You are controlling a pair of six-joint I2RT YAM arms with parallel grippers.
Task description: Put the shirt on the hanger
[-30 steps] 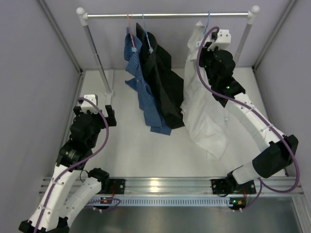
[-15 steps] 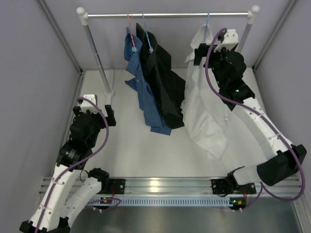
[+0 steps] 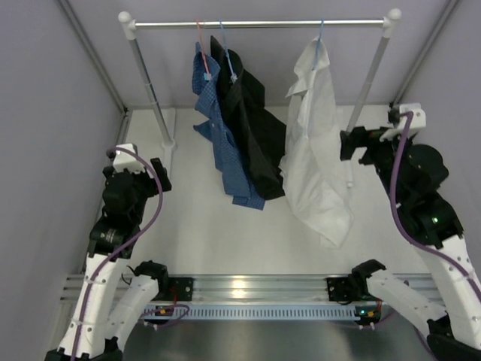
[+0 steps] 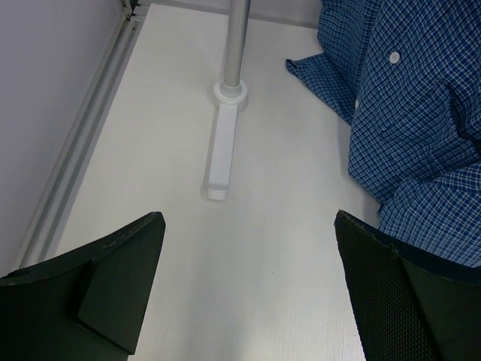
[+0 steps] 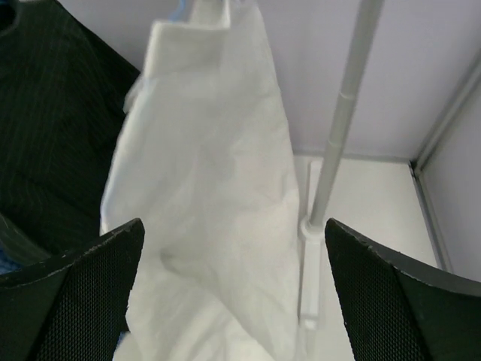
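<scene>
The white shirt [image 3: 316, 143] hangs on the light-blue hanger [image 3: 321, 37], whose hook sits over the rail near its right end. Its hem droops to the table. My right gripper [image 3: 370, 129] stands open to the right of the shirt, apart from it and holding nothing. The right wrist view has the shirt [image 5: 210, 150] ahead of the open right gripper [image 5: 234, 248], with the fabric clear of both fingers. At the far left my left gripper [image 3: 138, 167] is open and well above the table; the left wrist view shows nothing inside the left gripper [image 4: 248, 278].
A blue checked shirt [image 3: 218, 143] and a black shirt [image 3: 252, 135] hang left of the white one on the same rail [image 3: 255, 24]. Rack posts [image 3: 150, 90] [image 3: 368, 83] stand at both ends, with a white foot [image 4: 222, 150]. Grey walls close in left, right and behind.
My right gripper opened, let go near the top of the shirt and hanger, and drew back to the right and nearer. The shirt now hangs free. The left arm shifted slightly.
</scene>
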